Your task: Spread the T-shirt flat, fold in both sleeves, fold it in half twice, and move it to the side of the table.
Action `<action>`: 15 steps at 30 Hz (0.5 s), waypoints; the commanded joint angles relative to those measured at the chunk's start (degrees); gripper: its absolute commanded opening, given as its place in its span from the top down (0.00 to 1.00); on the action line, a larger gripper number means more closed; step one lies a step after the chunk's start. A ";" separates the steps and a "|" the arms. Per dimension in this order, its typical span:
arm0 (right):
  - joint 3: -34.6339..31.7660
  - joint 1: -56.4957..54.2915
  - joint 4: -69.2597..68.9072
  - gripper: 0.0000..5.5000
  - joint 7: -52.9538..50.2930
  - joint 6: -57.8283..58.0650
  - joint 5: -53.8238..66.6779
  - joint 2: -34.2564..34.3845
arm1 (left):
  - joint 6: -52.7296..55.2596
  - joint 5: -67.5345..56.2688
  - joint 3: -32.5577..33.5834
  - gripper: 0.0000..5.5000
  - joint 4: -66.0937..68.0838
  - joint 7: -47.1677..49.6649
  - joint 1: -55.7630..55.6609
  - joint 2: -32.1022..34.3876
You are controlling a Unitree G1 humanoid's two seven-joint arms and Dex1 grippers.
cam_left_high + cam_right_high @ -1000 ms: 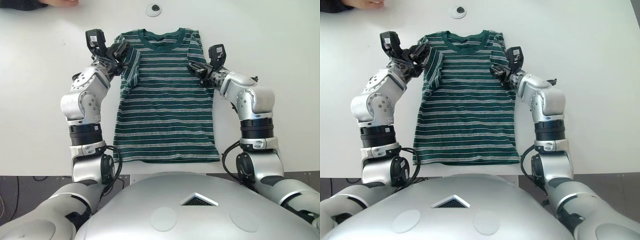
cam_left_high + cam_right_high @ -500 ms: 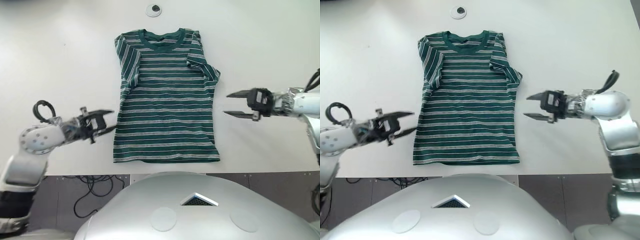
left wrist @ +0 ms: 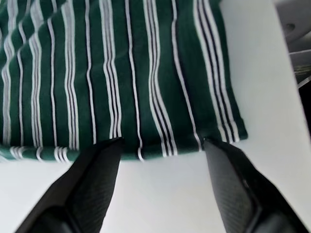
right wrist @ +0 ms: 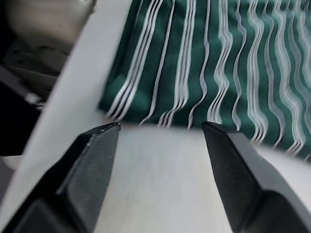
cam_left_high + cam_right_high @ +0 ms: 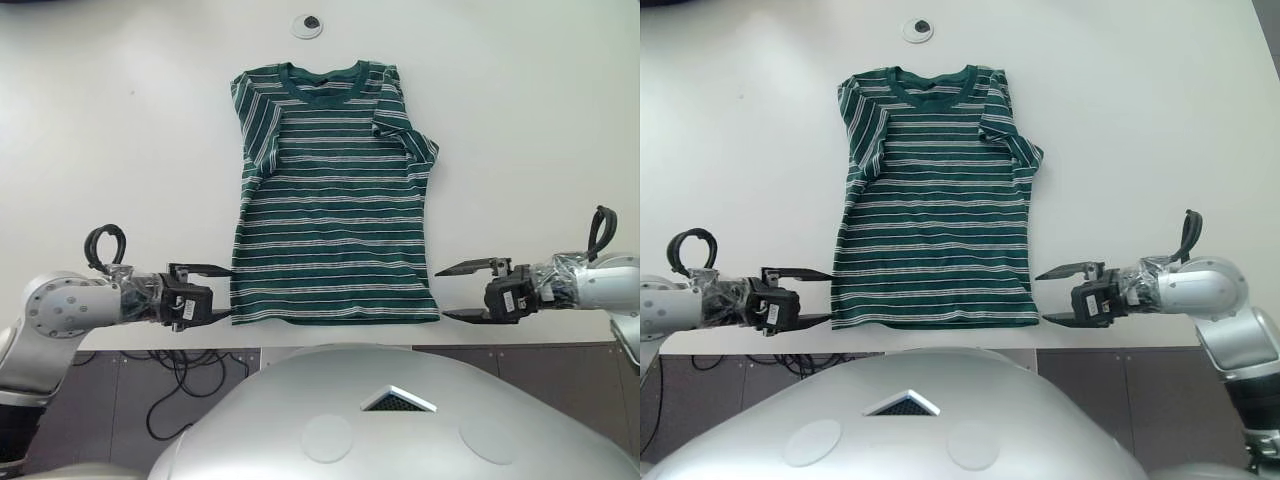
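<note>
Table [image 5: 540,120], T-shirt [image 5: 335,210] between gaping left tool [image 5: 225,292], right tool [image 5: 443,294], perhaps touching

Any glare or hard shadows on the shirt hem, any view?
Left eye view: table and T-shirt evenly lit, no glare, no hard shadows. Left wrist view: hem evenly lit, the open left fingers dark in the foreground, no shadow on the cloth. Right wrist view: the same, the open right fingers dark, hem free of glare.
</note>
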 commanded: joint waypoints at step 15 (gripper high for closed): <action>5.41 -1.77 -11.99 0.98 -7.81 10.70 -3.71 2.78 | -2.40 1.46 -6.86 0.82 0.69 0.59 -2.23 1.06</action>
